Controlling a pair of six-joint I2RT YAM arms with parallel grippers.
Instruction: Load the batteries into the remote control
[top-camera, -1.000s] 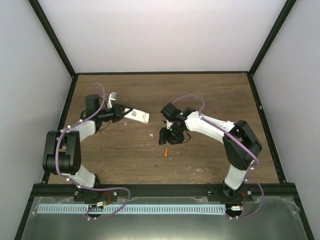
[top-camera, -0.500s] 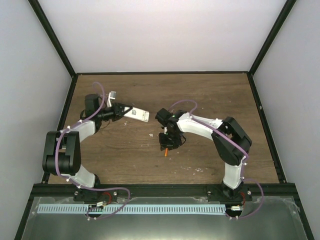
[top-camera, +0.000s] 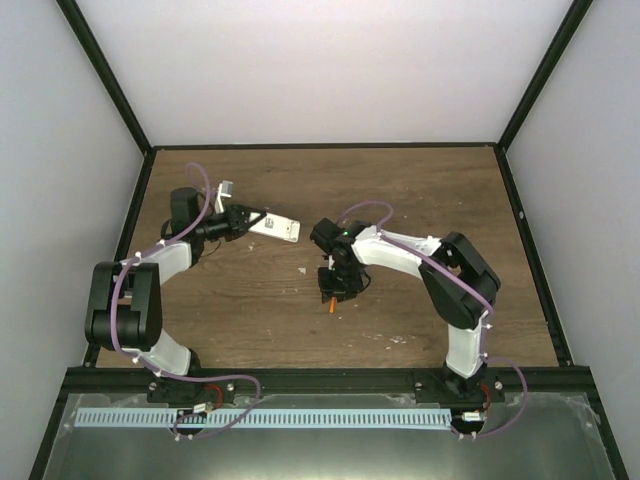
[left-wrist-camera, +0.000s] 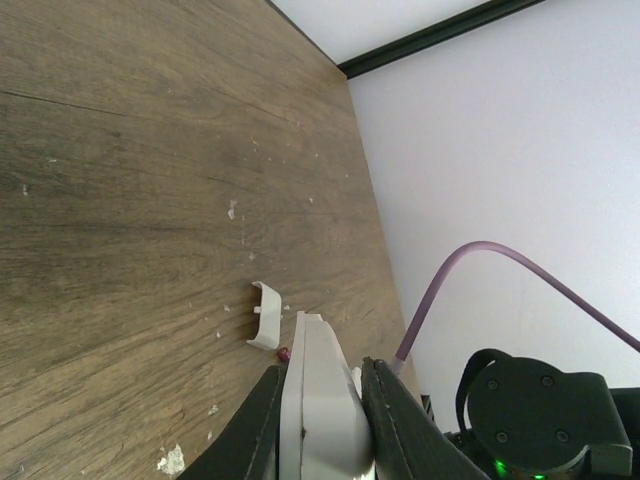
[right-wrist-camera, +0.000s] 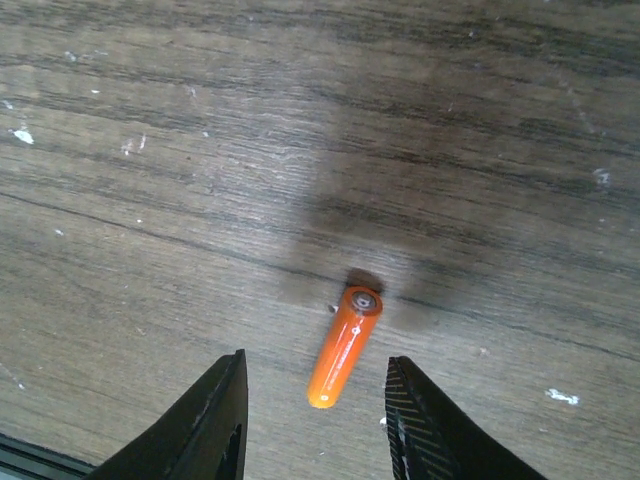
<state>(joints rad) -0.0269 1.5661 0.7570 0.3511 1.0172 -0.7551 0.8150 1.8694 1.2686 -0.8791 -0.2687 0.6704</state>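
My left gripper (top-camera: 247, 222) is shut on the white remote control (top-camera: 274, 227) and holds it edge-on above the far left of the table; in the left wrist view the remote (left-wrist-camera: 318, 395) is clamped between both fingers. The tip of the purple battery (left-wrist-camera: 284, 353) shows just past the remote, beside the white cover piece (left-wrist-camera: 265, 315). The orange battery (top-camera: 331, 305) lies on the wood at mid-table. My right gripper (top-camera: 338, 287) hovers over it, open; in the right wrist view the orange battery (right-wrist-camera: 345, 347) lies between the spread fingers of that gripper (right-wrist-camera: 315, 410), untouched.
The white cover piece (top-camera: 226, 188) lies out past the remote's tip, towards the right of the table. Pale chips of wood (top-camera: 303, 268) dot the tabletop (top-camera: 420, 190). Black frame rails and grey walls bound the table on the left, right and back.
My right arm has lowered its open gripper over the orange battery. My left gripper still holds the remote in nearly the same place.
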